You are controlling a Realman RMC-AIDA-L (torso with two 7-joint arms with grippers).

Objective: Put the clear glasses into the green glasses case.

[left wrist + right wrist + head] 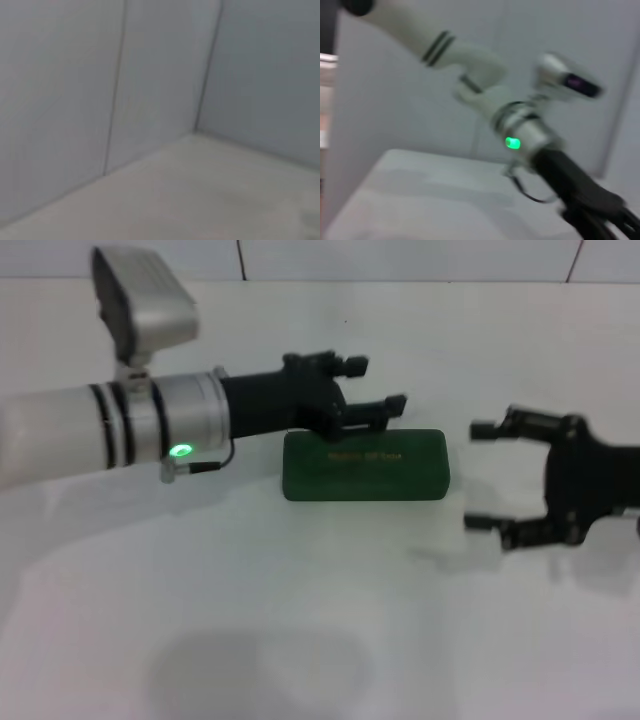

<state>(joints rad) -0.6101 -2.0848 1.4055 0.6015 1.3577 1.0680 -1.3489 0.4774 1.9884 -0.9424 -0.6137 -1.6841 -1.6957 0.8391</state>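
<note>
Case: green glasses case (365, 466) shut, flat on the white table (300, 620), long axis running left to right across the head view.
Glasses: clear glasses nowhere visible in any view; possibly inside the shut case, cannot tell.
Left gripper (377, 387): reaching in from the left, hovering just behind the case's far long edge, fingers spread wide, holding nothing.
Right gripper (483, 476): just off the case's right short end, fingers spread wide, empty, pointing toward the case.
Nearer arm: left, over the case's back edge; right a little apart.
Key relation: case lies just in front of the left fingers, long axis roughly in line with them.
</note>
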